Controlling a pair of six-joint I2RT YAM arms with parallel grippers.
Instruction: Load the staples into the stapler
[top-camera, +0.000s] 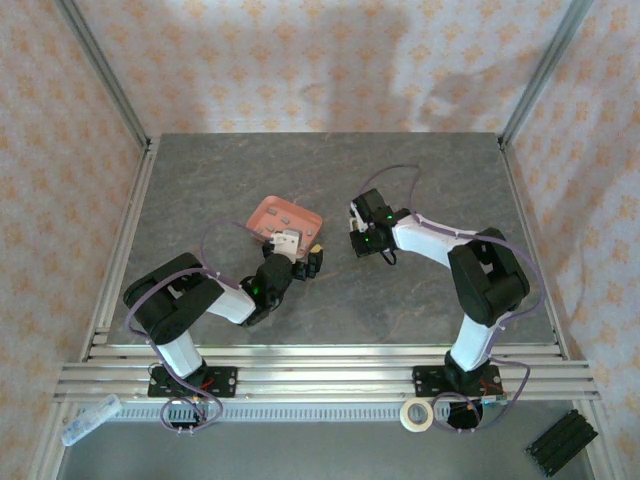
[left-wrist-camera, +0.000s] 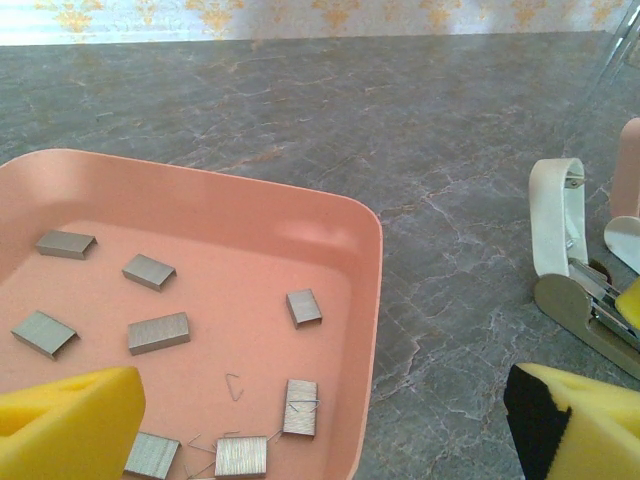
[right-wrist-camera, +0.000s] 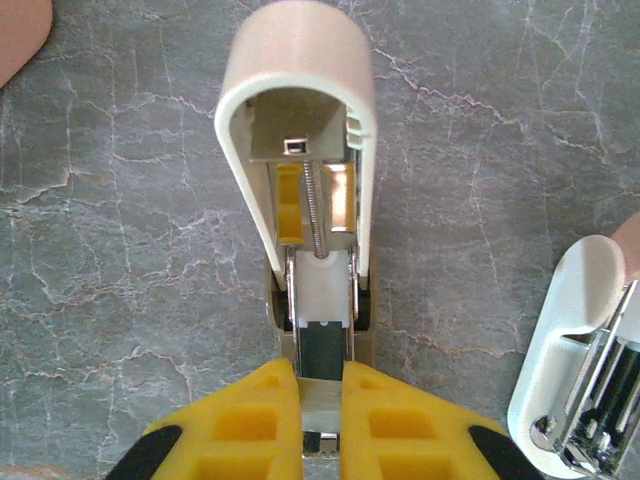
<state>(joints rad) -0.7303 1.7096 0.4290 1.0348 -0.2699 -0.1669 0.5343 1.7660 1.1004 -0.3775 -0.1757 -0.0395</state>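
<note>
Setting: a grey marbled surface inside a frame with patterned walls, and 2 robot arms mounted at its near edge.
Tray: a shallow salmon-pink tray sits left of centre on the surface, just beyond the left arm's tip.
Staples: 8 short dull-grey strips of staples lie scattered flat on the tray floor, apart from one another. A few loose single wires lie among the nearest ones.
Left claw: the left claw hovers over the near corner of the tray, spread wide and holding nothing. 1 yellow foam pad is above the tray and the other is above the bare surface.
Stapler: a small white-and-grey stapler lies on the surface right of the tray. Its cap is swung open, showing the spring and the metal channel.
Right claw: the right claw is narrow, with its yellow pads pinched on the near end of the stapler's metal channel.
Nearby: a second stapler, pink and white, lies just to the right of the held one.
</note>
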